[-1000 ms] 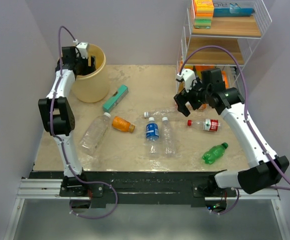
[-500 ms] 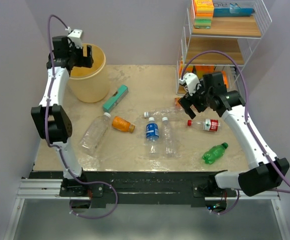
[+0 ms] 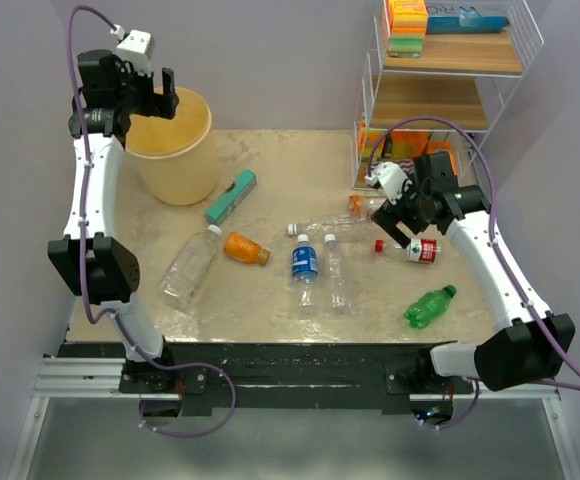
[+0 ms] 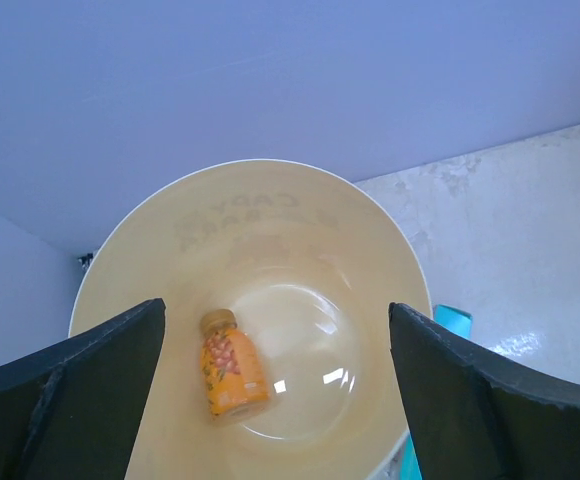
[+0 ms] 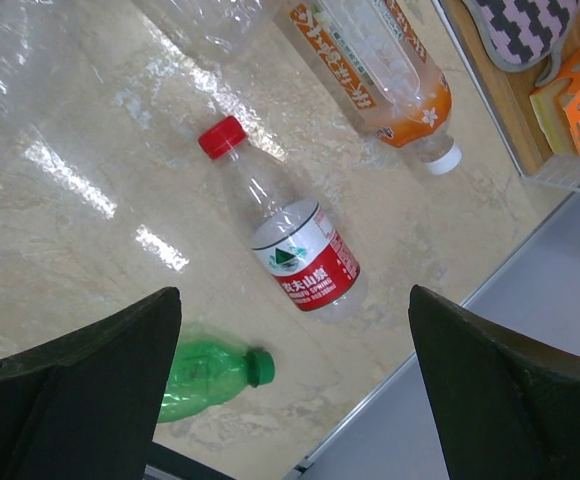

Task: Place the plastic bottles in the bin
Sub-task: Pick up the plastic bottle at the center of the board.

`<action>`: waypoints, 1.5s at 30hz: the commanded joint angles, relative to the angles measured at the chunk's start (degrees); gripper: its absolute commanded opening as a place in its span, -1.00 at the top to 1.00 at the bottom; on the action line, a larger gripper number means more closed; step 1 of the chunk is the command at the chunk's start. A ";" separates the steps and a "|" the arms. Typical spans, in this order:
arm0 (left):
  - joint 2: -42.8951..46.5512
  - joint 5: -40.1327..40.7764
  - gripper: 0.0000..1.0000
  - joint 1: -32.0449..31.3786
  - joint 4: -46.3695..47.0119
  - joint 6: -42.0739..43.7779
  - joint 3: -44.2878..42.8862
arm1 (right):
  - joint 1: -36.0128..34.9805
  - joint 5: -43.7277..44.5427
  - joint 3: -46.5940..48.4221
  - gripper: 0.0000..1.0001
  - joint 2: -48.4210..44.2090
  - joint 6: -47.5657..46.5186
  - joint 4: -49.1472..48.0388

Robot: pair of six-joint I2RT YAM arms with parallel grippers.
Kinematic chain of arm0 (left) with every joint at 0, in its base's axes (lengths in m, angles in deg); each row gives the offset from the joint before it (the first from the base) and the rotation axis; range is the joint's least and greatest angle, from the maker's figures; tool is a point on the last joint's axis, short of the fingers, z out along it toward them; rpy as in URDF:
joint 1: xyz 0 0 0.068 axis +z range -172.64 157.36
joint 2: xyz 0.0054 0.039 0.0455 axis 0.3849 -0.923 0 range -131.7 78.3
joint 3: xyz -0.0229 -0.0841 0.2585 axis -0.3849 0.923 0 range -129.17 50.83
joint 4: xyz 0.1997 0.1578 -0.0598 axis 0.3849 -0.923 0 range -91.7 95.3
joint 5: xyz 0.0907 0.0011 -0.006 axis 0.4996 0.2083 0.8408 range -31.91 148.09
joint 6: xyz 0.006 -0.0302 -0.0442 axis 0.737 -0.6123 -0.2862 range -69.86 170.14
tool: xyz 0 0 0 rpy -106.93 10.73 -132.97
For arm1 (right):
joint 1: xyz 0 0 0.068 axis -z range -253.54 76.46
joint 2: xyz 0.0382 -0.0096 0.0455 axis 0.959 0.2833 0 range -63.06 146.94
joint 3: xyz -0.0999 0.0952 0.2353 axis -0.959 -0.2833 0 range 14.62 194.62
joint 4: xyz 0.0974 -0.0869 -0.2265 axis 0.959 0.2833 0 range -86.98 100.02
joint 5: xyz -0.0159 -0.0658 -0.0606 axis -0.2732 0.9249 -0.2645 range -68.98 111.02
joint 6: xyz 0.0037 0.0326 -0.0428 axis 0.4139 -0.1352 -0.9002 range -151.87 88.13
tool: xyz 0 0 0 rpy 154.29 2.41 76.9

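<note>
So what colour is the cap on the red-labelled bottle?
Red; the cap shows best in the right wrist view.

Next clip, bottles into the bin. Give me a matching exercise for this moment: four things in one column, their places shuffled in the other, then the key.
Things
1. orange bottle in the left wrist view
2. red-labelled bottle
3. green bottle
4. teal box

Places
A. on the table, just right of the bin
B. framed between the fingers of the open right gripper
C. lying on the bin's floor
D. front right part of the table

Pairs: 1-C, 2-B, 3-D, 4-A
</note>
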 commanded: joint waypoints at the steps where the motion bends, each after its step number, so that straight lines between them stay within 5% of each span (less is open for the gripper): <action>1: 4.45 -4.59 -0.95 0.33 -4.16 0.51 -2.46 | 0.96 3.40 -1.00 -0.96 0.14 -4.69 0.34; 22: 19.83 -21.03 -0.98 0.24 -16.82 6.13 6.76 | 6.40 2.00 -5.66 -0.92 3.74 -23.67 2.27; 45: 27.48 -22.09 -0.98 0.24 -17.09 9.56 17.49 | 11.59 4.90 -10.76 -0.90 15.34 -33.96 -5.64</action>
